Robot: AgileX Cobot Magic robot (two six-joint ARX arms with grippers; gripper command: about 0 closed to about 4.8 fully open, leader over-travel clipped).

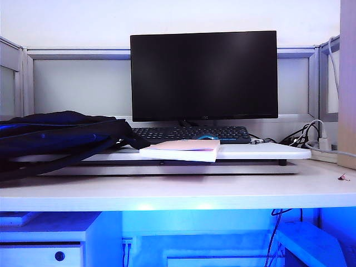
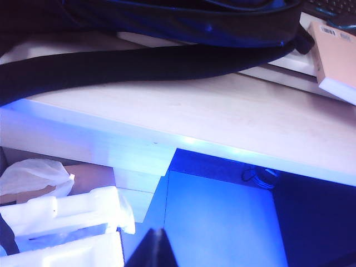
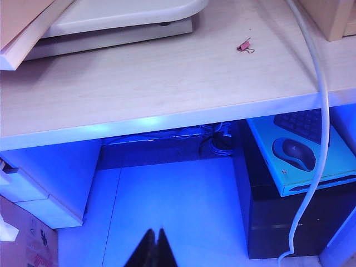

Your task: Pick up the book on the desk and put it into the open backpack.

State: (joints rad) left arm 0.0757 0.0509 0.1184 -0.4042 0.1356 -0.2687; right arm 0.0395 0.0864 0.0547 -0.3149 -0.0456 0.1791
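One thin pale pink book [image 1: 183,148] with white page edges and a small unreadable barcode label overhangs the raised white board [image 1: 256,151] beside the dark navy backpack [image 1: 55,133], while the left gripper [image 2: 156,247] and right gripper [image 3: 154,247], both pressed together and empty, are held above the level of the white desk [image 1: 178,192] top.

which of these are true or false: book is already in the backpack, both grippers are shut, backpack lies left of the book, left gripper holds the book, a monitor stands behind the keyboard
1. The book is already in the backpack. False: the book lies on the raised white board, overhanging its front edge, outside the backpack.
2. Both grippers are shut. True: the left gripper and right gripper are held closed above the level of the desk top.
3. The backpack lies left of the book. True.
4. The left gripper holds the book. False: it holds nothing.
5. A monitor stands behind the keyboard. True.
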